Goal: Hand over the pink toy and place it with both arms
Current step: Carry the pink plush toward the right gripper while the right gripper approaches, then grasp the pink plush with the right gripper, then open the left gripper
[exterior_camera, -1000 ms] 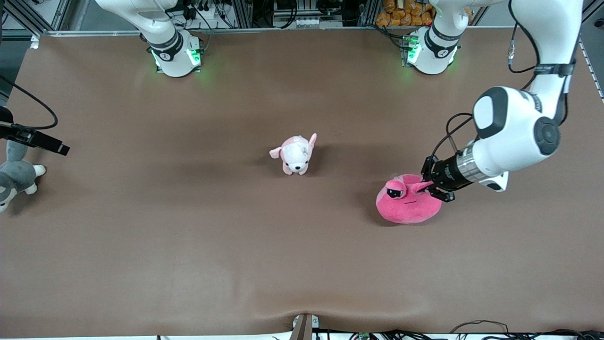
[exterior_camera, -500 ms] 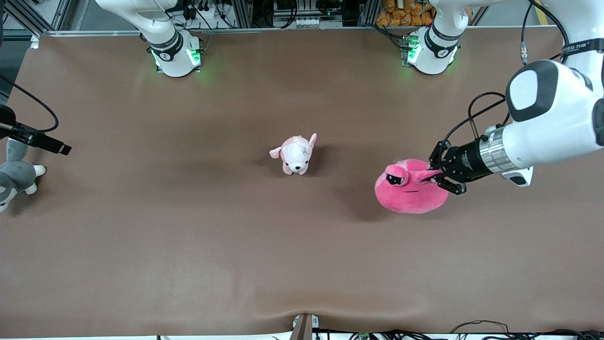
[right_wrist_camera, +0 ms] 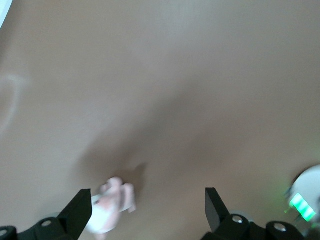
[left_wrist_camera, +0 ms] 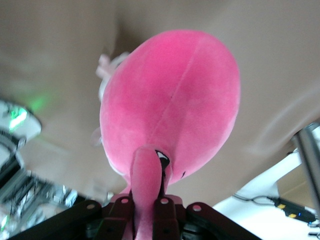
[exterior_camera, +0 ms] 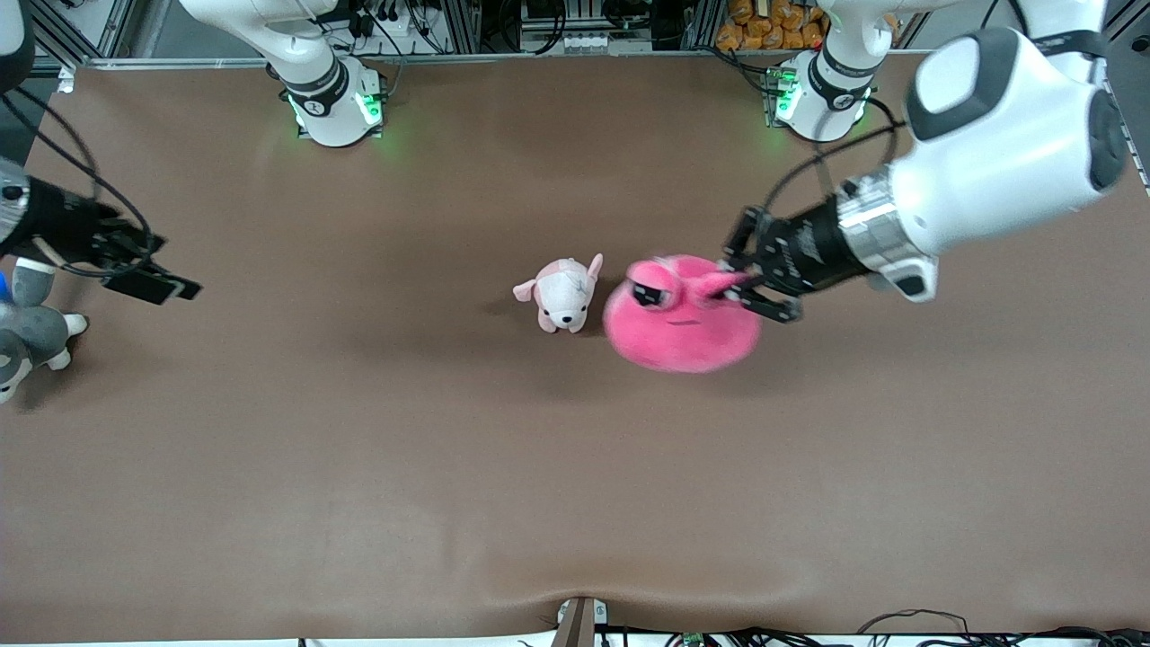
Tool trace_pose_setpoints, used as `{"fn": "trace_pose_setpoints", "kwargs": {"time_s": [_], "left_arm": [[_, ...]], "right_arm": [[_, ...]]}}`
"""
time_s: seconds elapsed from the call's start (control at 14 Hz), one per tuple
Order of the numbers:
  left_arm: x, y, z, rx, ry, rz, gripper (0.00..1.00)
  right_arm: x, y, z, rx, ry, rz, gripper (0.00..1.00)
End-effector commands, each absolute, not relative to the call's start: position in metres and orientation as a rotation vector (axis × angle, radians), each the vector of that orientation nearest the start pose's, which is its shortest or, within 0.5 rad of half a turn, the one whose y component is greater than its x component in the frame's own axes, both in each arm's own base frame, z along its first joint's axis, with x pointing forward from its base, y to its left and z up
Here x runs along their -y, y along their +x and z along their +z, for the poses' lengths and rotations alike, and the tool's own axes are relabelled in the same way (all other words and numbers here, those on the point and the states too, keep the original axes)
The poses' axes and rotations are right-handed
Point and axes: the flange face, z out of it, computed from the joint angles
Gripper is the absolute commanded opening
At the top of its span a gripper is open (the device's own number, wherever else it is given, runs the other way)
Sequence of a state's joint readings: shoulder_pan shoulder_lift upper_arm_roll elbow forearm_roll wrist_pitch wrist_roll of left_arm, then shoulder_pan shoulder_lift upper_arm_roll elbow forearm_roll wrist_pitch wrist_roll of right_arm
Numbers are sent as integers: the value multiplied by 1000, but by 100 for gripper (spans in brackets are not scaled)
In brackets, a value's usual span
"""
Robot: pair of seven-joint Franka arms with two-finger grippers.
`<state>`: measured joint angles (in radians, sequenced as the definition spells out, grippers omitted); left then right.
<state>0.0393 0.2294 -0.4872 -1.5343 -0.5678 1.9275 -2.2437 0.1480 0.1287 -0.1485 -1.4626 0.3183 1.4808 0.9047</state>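
Note:
The pink toy (exterior_camera: 678, 323), a round hot-pink plush with black eyes, hangs in the air beside the small puppy plush, over the table's middle. My left gripper (exterior_camera: 741, 289) is shut on one of its ear-like nubs. In the left wrist view the nub is pinched between the fingers of the left gripper (left_wrist_camera: 146, 200), with the toy's body (left_wrist_camera: 170, 110) hanging past them. My right gripper (exterior_camera: 153, 270) is open and holds nothing, over the right arm's end of the table. The right wrist view shows the right gripper (right_wrist_camera: 147, 200) with its jaws wide apart above the brown table.
A pale pink-and-white puppy plush (exterior_camera: 564, 295) stands at the table's middle and also shows in the right wrist view (right_wrist_camera: 107, 210). A grey-and-white plush animal (exterior_camera: 27, 337) lies at the right arm's end of the table, under the right arm.
My left arm has lifted the pink toy off the table and carried it toward the middle, up to the puppy plush. My right gripper has moved inward over the table.

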Motion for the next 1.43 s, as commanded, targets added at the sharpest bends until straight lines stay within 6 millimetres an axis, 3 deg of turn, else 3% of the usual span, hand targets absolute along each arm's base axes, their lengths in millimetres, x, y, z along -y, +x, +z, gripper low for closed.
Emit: {"fn": "trace_pose_setpoints", "kwargs": {"time_s": [0.0, 0.21, 0.36, 0.5, 0.71, 0.93, 1.0, 1.07, 1.14, 1.21, 1.29, 1.36], "left_arm": [[317, 568, 584, -2249, 1355, -949, 0], [369, 547, 593, -2248, 1253, -993, 0], [418, 524, 597, -2221, 1192, -1009, 0], [447, 511, 593, -2197, 1141, -1025, 0], [473, 503, 574, -2214, 1101, -1066, 0], [490, 489, 573, -2196, 1114, -1073, 0], [494, 489, 568, -2199, 1113, -1078, 0], [500, 483, 566, -2195, 1122, -1079, 0], [501, 483, 565, -2192, 1114, -1077, 0], [503, 481, 565, -2191, 1113, -1077, 0], [504, 481, 564, -2192, 1113, -1077, 0], [503, 481, 565, -2191, 1113, -1077, 0]], "right_arm": [[-101, 578, 611, -1476, -2490, 399, 100], [-167, 573, 622, -1680, -2315, 399, 100], [-203, 572, 620, -1826, -2164, 442, 100], [-233, 570, 620, -1963, -2010, 468, 100], [-256, 572, 614, -2109, -1851, 480, 100], [-274, 565, 612, -2092, -1891, 472, 100], [-282, 562, 609, -2084, -1921, 457, 94], [-285, 562, 605, -2091, -1945, 423, 67], [-289, 560, 604, -2091, -1965, 391, 53], [-292, 559, 604, -2079, -1977, 395, 65], [-296, 556, 599, -2085, -1990, 405, 100], [-306, 550, 597, -2077, -2014, 410, 100]]}}
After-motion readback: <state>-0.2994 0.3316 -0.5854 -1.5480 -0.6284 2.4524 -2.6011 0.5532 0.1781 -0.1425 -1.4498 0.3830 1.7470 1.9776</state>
